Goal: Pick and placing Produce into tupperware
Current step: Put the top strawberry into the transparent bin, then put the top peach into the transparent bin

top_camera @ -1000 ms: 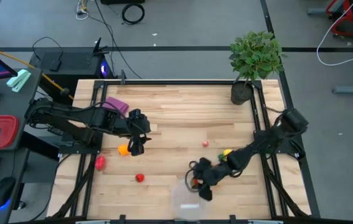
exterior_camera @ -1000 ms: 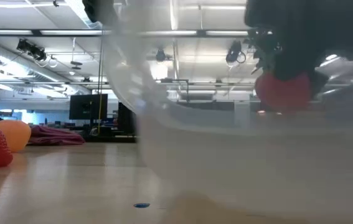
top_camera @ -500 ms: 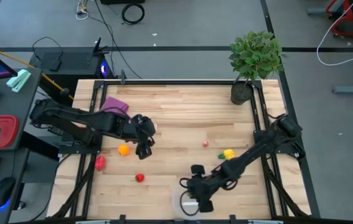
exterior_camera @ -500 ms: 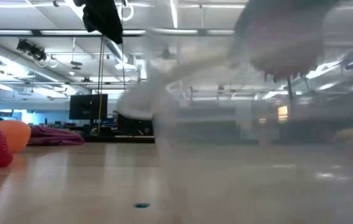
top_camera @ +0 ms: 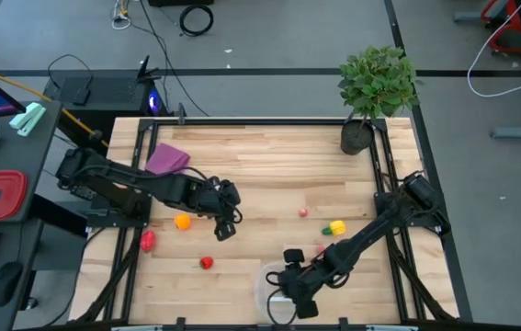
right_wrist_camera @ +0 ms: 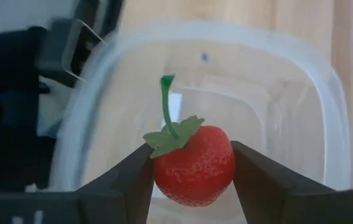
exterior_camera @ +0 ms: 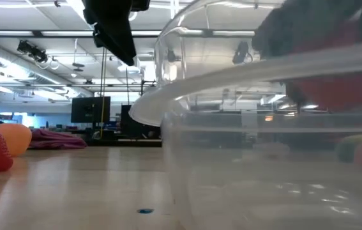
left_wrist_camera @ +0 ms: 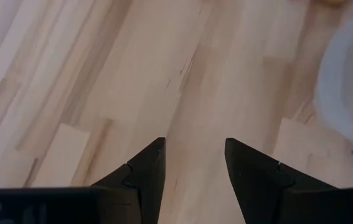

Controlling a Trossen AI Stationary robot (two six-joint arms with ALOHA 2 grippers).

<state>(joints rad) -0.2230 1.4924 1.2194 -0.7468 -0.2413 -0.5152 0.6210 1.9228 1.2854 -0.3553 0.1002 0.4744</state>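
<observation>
Moved over the tupperware (right_wrist_camera: 226, 81), the right pincer (right_wrist_camera: 192, 168) grips a strawberry (right_wrist_camera: 195, 165); the left pincer (left_wrist_camera: 192, 165) hangs open, empty.

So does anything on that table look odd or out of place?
Nothing stands out. The right claw holds a strawberry over the empty tub; the left claw hangs open above bare wood. Other produce lies loose on the table.
</observation>
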